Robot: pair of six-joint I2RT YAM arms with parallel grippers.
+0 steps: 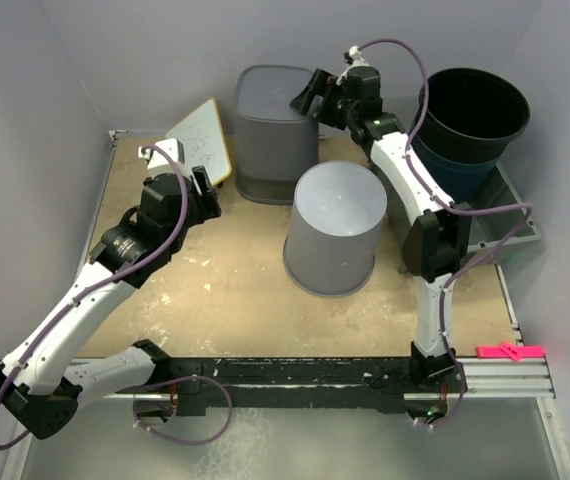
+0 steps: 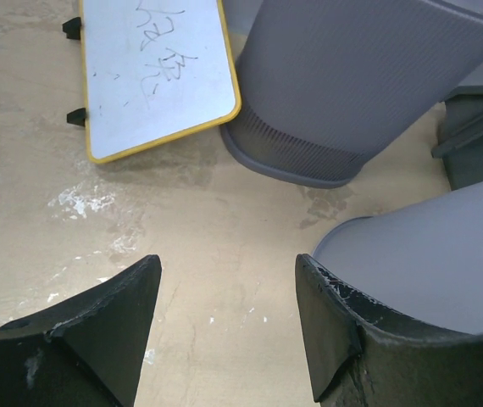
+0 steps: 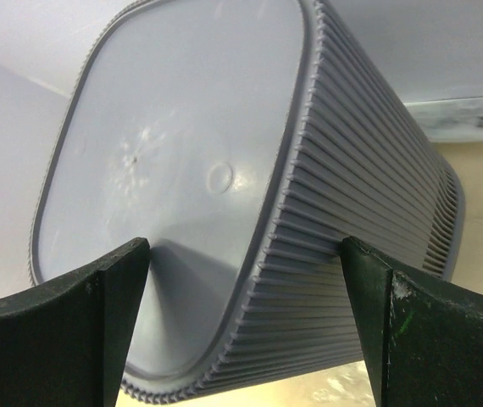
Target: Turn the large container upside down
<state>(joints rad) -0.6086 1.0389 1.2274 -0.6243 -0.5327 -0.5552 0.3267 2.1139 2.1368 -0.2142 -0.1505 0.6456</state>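
A large dark-grey ribbed square bin [image 1: 273, 125] stands at the back centre with its closed base facing up. In the right wrist view its base [image 3: 182, 170] and ribbed side fill the frame. My right gripper [image 1: 310, 95] is open and straddles the bin's top right corner [image 3: 246, 246], one finger over the base and the other by the ribbed side. A round light-grey container [image 1: 335, 225] stands base up at the table's centre. My left gripper [image 1: 205, 190] is open and empty above bare table [image 2: 229, 267], left of the round container [image 2: 445, 254].
A yellow-framed whiteboard [image 1: 203, 138] leans at the back left, next to the ribbed bin [image 2: 369, 76]. A black bucket [image 1: 473, 105] stands in a grey tray [image 1: 510, 225] at the right. Walls close in the back and both sides.
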